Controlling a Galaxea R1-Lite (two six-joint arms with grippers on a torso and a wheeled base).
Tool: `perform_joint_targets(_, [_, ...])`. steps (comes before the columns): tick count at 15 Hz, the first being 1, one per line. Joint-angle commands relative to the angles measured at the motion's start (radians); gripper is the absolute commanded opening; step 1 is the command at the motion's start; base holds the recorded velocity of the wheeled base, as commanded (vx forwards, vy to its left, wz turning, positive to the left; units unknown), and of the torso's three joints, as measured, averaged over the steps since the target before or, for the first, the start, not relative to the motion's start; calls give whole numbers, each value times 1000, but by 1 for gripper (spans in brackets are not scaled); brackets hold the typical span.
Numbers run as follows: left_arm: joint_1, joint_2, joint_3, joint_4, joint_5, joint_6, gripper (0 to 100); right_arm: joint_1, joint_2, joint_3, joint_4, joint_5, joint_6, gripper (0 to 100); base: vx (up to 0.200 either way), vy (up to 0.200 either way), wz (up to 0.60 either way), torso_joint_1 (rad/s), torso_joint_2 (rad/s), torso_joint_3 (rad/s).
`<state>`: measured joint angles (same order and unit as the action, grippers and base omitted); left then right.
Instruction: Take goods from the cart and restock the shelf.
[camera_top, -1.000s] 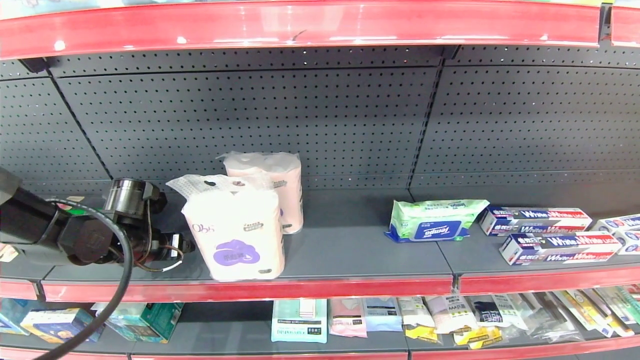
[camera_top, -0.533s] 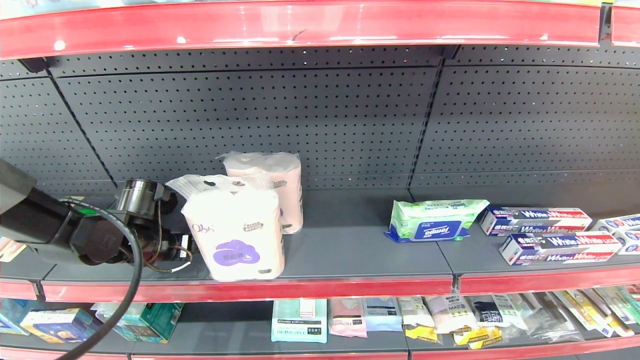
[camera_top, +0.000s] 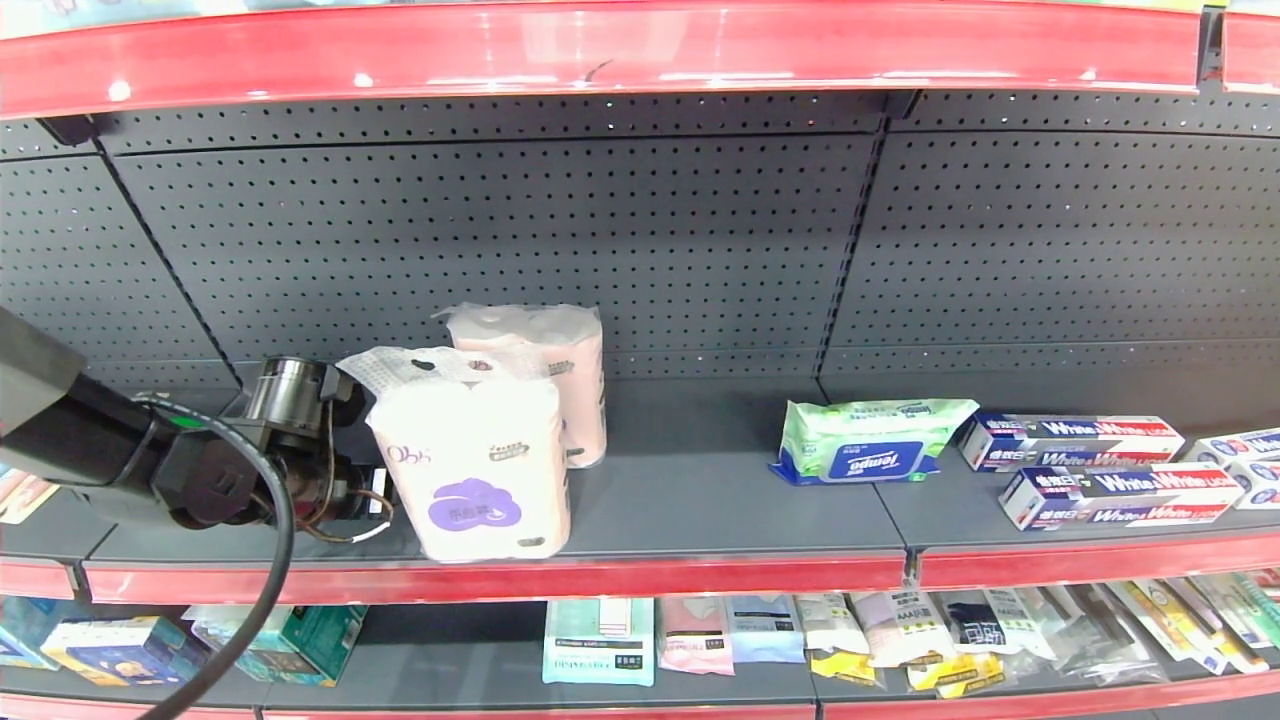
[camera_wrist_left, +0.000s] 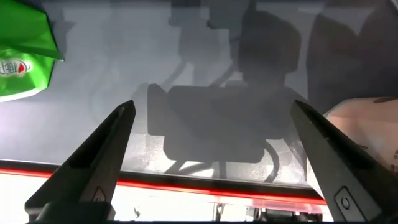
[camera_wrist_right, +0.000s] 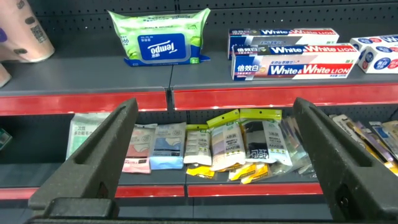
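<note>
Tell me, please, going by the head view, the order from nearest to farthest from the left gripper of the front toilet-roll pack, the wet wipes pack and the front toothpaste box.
1. Front toilet-roll pack: right beside the left gripper, at the shelf's front edge.
2. Wet wipes pack: mid-shelf, toward the robot's right.
3. Front toothpaste box: farthest to the right.

Holds the left arm (camera_top: 120, 455) low and tilted well downward, pointing rightward, with the left tool (camera_wrist_left: 212, 109) spread wide. Holds the right tool (camera_wrist_right: 214, 102) spread wide as well.
</note>
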<state>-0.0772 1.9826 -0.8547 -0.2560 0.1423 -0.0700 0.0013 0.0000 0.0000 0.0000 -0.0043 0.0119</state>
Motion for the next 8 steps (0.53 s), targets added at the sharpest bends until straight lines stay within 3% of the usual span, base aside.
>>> perform_joint_targets(1, [-10, 5, -6, 0, -1, -1, 100, 0, 2, 0, 0, 0, 0, 100, 0, 0, 0, 0, 0, 0])
perform_joint_targets(4, [-24, 18, -10, 0, -1, -2, 100, 0, 2, 0, 0, 0, 0, 100, 0, 0, 0, 0, 0, 0])
perform_joint_targets(6, [-39, 25, -26, 0, 2, -36, 100, 0, 2, 0, 0, 0, 0, 100, 0, 0, 0, 0, 0, 0])
perform_joint_targets(8, [-42, 27, -35, 1, 3, -40, 100, 0, 2, 0, 0, 0, -1, 100, 0, 0, 0, 0, 0, 0])
